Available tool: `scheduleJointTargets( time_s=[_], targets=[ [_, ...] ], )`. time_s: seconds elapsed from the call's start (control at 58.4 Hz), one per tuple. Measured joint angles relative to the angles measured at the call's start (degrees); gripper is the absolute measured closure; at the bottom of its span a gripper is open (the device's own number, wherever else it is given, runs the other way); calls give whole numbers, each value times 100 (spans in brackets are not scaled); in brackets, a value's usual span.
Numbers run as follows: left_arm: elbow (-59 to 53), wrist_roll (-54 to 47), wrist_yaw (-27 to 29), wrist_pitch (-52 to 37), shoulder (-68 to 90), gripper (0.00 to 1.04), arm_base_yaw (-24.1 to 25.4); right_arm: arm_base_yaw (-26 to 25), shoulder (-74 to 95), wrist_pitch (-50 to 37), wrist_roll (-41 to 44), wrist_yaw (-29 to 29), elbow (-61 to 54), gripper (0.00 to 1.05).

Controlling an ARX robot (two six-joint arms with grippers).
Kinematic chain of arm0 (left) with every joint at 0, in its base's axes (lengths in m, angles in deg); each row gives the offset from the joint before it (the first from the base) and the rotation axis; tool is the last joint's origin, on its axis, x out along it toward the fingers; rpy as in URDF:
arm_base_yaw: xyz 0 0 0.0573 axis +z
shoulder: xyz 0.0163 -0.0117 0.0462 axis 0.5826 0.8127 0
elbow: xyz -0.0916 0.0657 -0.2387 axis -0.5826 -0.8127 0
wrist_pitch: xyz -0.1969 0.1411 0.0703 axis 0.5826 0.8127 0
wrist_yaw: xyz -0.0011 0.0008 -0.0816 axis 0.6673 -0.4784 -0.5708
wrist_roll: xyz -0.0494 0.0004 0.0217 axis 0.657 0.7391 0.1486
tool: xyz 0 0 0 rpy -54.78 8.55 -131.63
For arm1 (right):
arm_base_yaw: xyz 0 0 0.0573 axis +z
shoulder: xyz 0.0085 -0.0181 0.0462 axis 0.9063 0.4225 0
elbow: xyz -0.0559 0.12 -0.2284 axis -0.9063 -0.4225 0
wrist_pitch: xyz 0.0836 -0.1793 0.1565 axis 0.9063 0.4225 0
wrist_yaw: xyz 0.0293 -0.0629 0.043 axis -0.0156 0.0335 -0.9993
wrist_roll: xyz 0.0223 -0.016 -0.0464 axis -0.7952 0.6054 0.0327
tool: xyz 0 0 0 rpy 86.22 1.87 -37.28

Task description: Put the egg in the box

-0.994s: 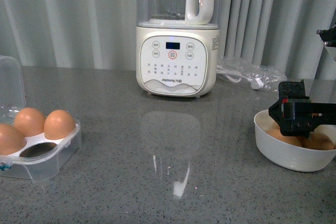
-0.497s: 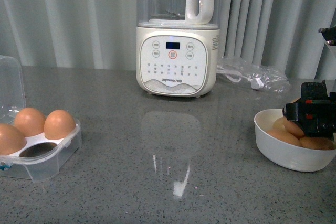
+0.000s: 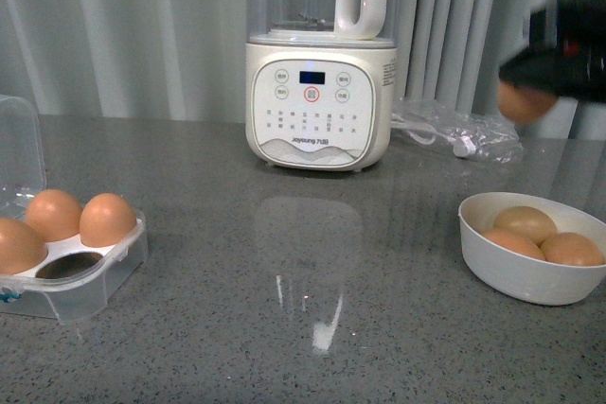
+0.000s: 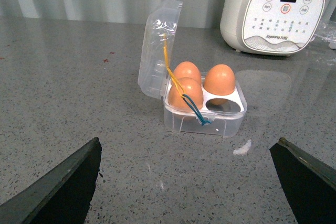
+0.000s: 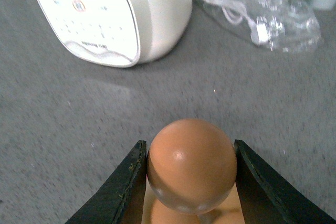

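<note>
**Jaws of the right gripper (image 3: 538, 82) clamped on the egg (image 5: 191, 161)**

Both fingers press the egg's sides, and it hangs blurred in the air at the right, above the white bowl (image 3: 516, 276), where three more eggs lie. Left gripper (image 4: 191, 182) jaws stand wide apart, holding nothing. The box (image 4: 206, 123) sits well apart at the near left, lid up, three eggs in, one cup bare. The blender (image 3: 317, 101) stands at the far centre.

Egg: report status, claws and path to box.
Right claw shut on egg, high above bowl. Left claw open, empty. Box open, one cup free. Nothing in the way.
</note>
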Motion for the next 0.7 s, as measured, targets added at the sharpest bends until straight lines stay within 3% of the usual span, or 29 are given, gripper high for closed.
scheduleJointTargets(
  time_s=[0.343, 0.703],
  targets=[
    [0, 0, 2, 0, 0, 7, 0, 651, 1150, 761, -37, -1091, 2417, 64],
    [0, 2, 0, 0, 0, 7, 0, 1169, 2382, 951, 74, -1666, 3300, 64]
  ],
)
